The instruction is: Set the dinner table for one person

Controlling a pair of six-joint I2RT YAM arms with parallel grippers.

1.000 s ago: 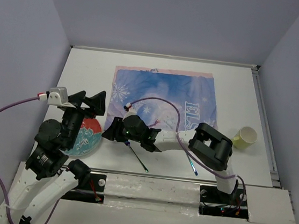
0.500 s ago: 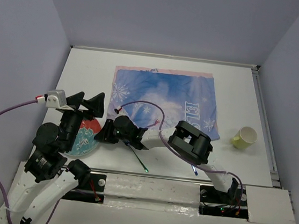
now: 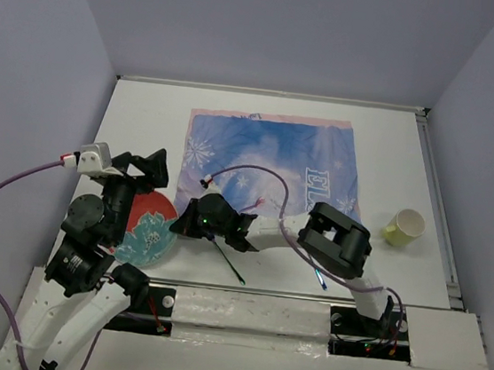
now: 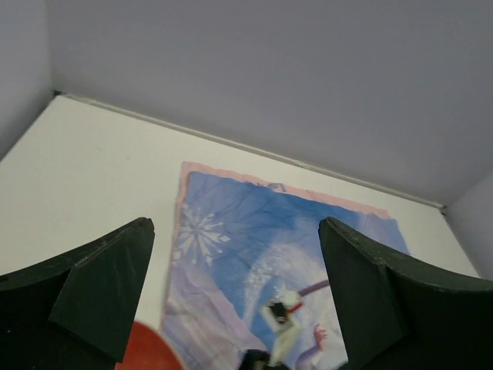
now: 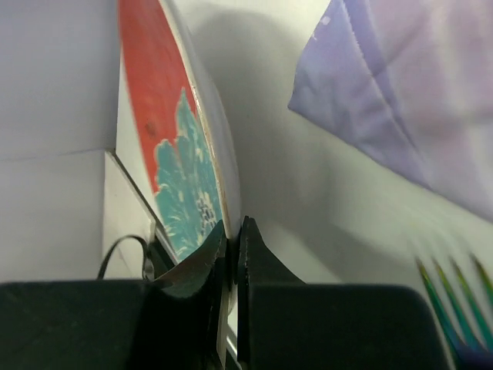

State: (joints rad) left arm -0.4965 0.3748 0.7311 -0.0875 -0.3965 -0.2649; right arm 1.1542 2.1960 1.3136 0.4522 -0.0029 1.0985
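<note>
The red and teal flower-patterned plate (image 3: 151,229) lies on the white dinner table (image 3: 143,115) at the near left. My right gripper (image 3: 185,224) reaches across from the right and is shut on the plate's right rim; in the right wrist view the jaws (image 5: 233,235) pinch the plate's edge (image 5: 189,162). My left gripper (image 3: 141,168) is open and empty, above the plate's far left edge. In the left wrist view its fingers (image 4: 96,281) frame the blue mat (image 4: 246,223) and a red corner of the plate (image 4: 145,351).
The blue snowflake mat (image 3: 272,161) lies in the middle of the table. A dark green fork (image 3: 230,262) lies near the front edge, its tines showing in the right wrist view (image 5: 454,281). A bluish utensil (image 3: 319,278) lies further right. A yellow cup (image 3: 405,226) stands at the right.
My right gripper went left to the plate's rim, closed on it and drew the plate a little right, so more of it shows. My left gripper shifted slightly.
</note>
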